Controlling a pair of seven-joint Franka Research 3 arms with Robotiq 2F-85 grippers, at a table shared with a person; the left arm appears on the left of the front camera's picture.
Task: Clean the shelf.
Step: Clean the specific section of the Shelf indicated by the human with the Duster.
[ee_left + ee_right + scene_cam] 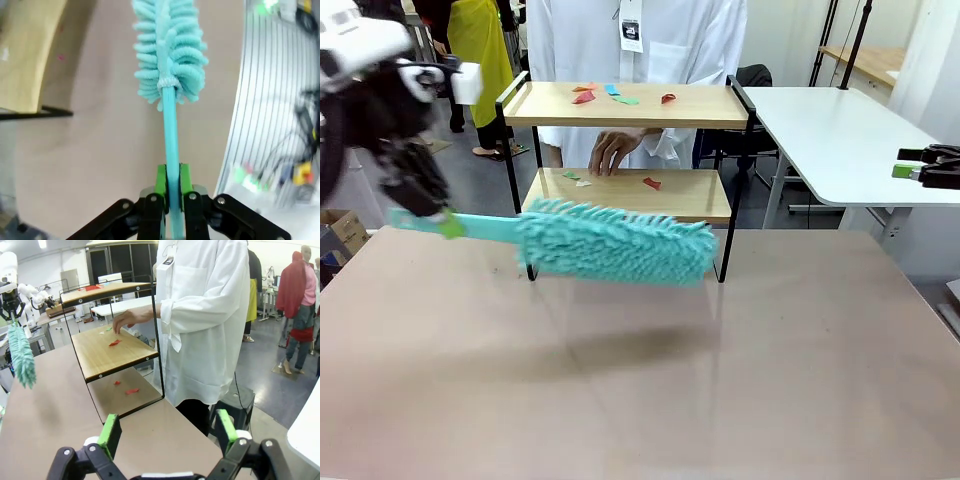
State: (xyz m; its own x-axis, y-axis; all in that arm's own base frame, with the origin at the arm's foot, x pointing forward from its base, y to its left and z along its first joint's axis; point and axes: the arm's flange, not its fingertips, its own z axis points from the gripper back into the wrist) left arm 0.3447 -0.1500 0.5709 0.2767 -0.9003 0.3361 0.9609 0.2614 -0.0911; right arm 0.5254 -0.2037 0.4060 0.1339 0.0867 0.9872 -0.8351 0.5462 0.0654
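The shelf [670, 108] stands far across the bench [640, 380]. The left jaws clamp the teal duster [615, 243] by its handle before the lower board; the right jaws gape wide, well aside.

Bright overhead light is throwing a soft shadow under the duster [615, 243] onto the table [470, 400]; the left arm [380, 110] is motion-blurring, and the shelf [25, 55] is bowing at the left wrist view's edge.

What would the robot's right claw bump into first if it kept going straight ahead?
Most likely the shelf: the open right claw aims at its black end frame. The person's white shirt stands just past it, and depth is unclear.
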